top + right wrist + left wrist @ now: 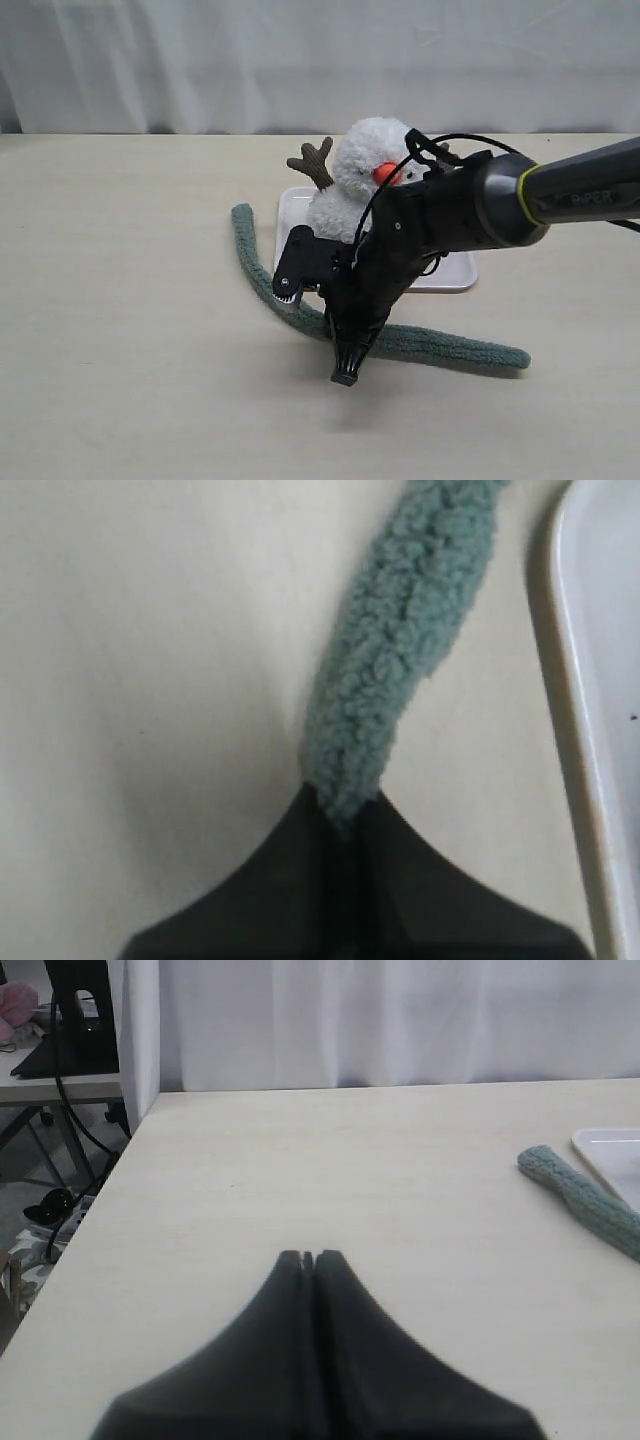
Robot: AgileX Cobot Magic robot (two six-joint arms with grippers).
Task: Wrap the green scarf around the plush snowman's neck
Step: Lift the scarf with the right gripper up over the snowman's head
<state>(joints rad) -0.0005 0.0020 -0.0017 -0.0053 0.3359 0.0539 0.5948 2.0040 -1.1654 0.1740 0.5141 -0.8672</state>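
My right jaws are clenching on the green scarf [400, 650] mid-length, the strip running ahead of the tips beside the white tray [585, 700]. Left jaws are pressing together, empty. Probably best keeping a firm grip and lifting before swinging to the plush snowman's neck [345, 196] behind them.

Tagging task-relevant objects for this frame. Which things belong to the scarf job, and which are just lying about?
Job:
- green scarf, lying on the table
- plush snowman
- right gripper, shut on the scarf

Just there:
- white tray under the snowman
- left gripper, shut, holding nothing
- white curtain behind
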